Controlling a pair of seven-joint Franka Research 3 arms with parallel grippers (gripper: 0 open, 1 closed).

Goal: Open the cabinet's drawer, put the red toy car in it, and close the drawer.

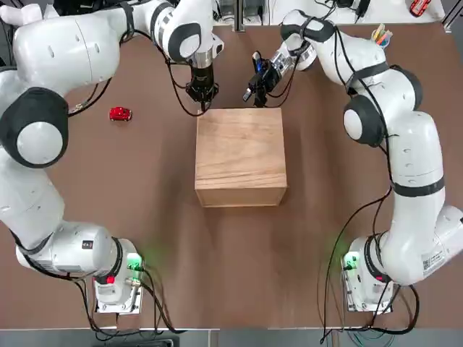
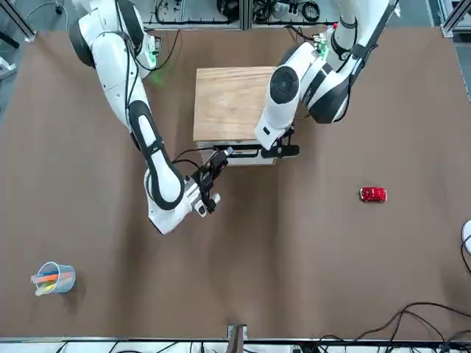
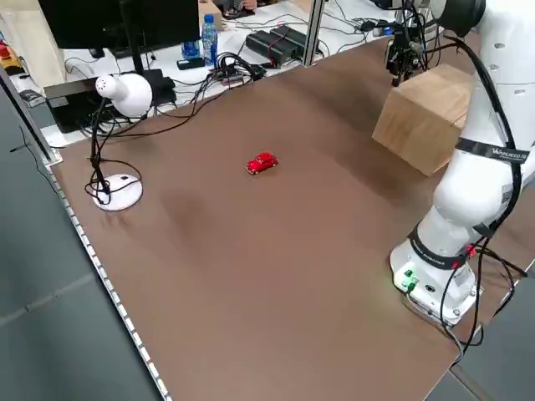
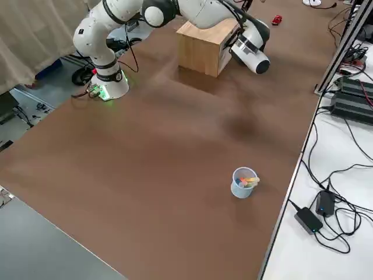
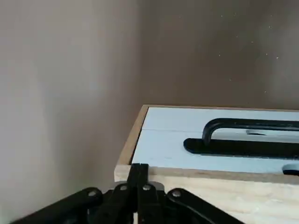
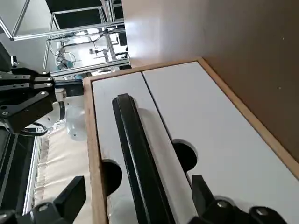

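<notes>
The right fingers (image 6: 70, 198) are wide apart, with the black handle (image 6: 142, 163) of the wooden box (image 6: 96, 154) between them. The left fingers (image 5: 140, 186) are together at the box's edge. The red car (image 1: 121, 113) sits apart from the box, on the surface (image 1: 137, 238).

The light tan, cube-like wooden cabinet (image 1: 241, 148) is standing on the brown table, its grain showing on top. The white-fronted drawer (image 6: 126, 154) with a black bar handle is sitting closed inside its wooden frame. The tiny glossy red toy car (image 2: 373, 194) is resting on its wheels, well apart from the cabinet.
</notes>
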